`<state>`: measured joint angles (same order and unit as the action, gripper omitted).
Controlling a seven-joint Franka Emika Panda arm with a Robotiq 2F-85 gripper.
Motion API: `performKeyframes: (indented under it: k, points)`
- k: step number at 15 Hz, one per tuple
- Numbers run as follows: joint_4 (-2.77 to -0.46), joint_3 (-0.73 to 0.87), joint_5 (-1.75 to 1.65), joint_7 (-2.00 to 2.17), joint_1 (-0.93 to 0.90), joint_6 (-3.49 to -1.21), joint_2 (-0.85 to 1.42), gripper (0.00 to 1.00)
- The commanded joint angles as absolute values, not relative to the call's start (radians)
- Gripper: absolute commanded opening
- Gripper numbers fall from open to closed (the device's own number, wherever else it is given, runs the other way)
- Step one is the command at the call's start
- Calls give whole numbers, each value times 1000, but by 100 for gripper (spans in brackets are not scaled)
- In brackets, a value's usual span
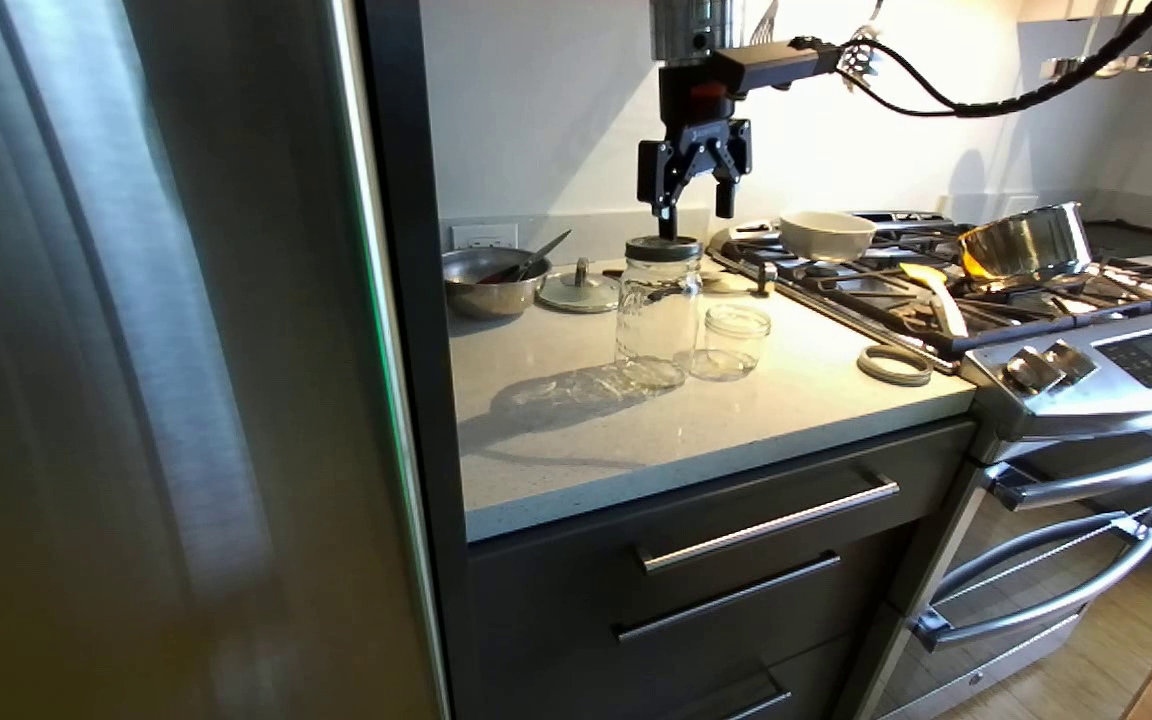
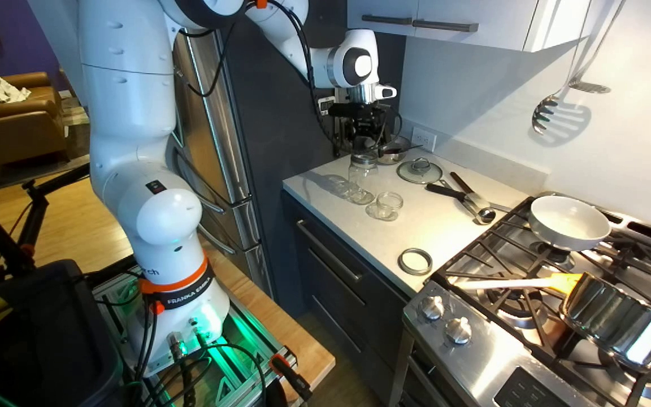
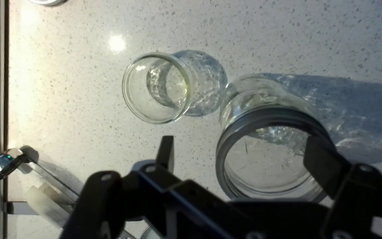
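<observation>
All views look down on the counter (image 1: 806, 370), the wrist's closest.

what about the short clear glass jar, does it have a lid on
No, the wrist view shows the short clear glass jar uncovered, open at the top.

Tall jar (image 1: 658, 315), small jar (image 1: 733, 342) on countertop (image 1: 806, 375).

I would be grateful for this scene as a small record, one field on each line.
gripper: open, fingers apart, one at the mouth of the tall jar; contact unclear
tall jar: upright, dark ring around its mouth
small jar: upright, uncovered, beside the tall jar
loose ring: flat on the counter, near the stove
also on counter: metal bowl, glass lid
on stove: white bowl, tilted metal pot
</observation>
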<state>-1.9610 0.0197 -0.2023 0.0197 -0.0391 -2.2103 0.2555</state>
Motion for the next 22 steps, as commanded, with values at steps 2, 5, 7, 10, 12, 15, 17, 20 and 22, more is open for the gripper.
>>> performKeyframes:
  k: [2, 5, 7, 10, 12, 15, 17, 20, 22]
  points:
    - [-1987, 20, -214, 7, -31, -2230, 251, 100]
    - [-1986, 18, -209, 4, -30, -2222, 251, 100]
    - [-1986, 19, -211, 5, -30, -2221, 252, 100]
    - [-1989, 19, -211, 3, -30, -2214, 252, 100]
    - [-1992, 19, -210, 3, -29, -2209, 251, 100]
    - [-1995, 20, -211, 6, -29, -2210, 250, 100]
    - [-1995, 19, -211, 4, -29, -2210, 250, 100]
    - [-1994, 19, -214, 4, -30, -2208, 251, 100]
    - [-1994, 20, -216, 6, -31, -2213, 251, 100]
